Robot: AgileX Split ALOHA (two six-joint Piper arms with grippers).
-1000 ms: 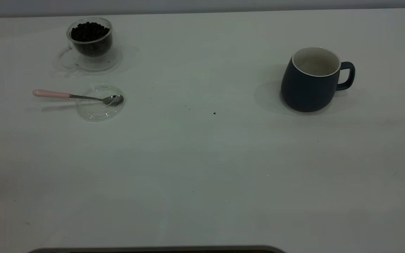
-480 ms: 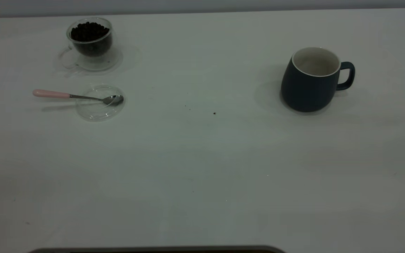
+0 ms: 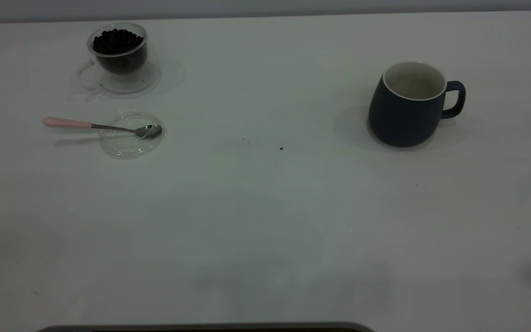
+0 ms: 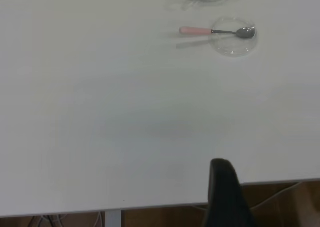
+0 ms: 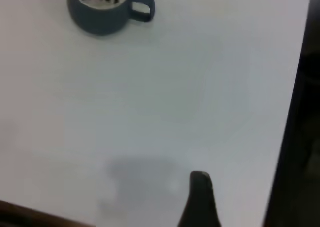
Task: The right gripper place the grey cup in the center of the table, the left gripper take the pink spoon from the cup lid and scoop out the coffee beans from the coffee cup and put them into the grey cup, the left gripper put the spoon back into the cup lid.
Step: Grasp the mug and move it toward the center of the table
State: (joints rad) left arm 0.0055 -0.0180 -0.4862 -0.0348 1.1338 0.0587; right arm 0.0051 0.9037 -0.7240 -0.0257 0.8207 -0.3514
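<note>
1. Only one dark fingertip of the left gripper [image 4: 225, 194] is seen in the left wrist view, above the table's [image 3: 265, 221] edge; how far it is open cannot be told, and nothing is seen in its hold.
2. One dark fingertip of the right gripper [image 5: 199, 199] is likewise seen in the right wrist view, over bare tabletop, well apart from the grey cup [image 3: 408, 105]; its opening cannot be told.
3. The grey cup is found upright at the far right, handle turned right. A few dark beans are seen inside it in the right wrist view.
4. The pink spoon [image 3: 102, 126] is laid with its bowl in the cup lid [image 3: 131, 135] at the left, handle pointing left.
5. The coffee cup [image 3: 119, 50], filled with coffee beans [image 3: 117, 40], is placed on its clear saucer [image 3: 148, 82] just beyond the lid.
</note>
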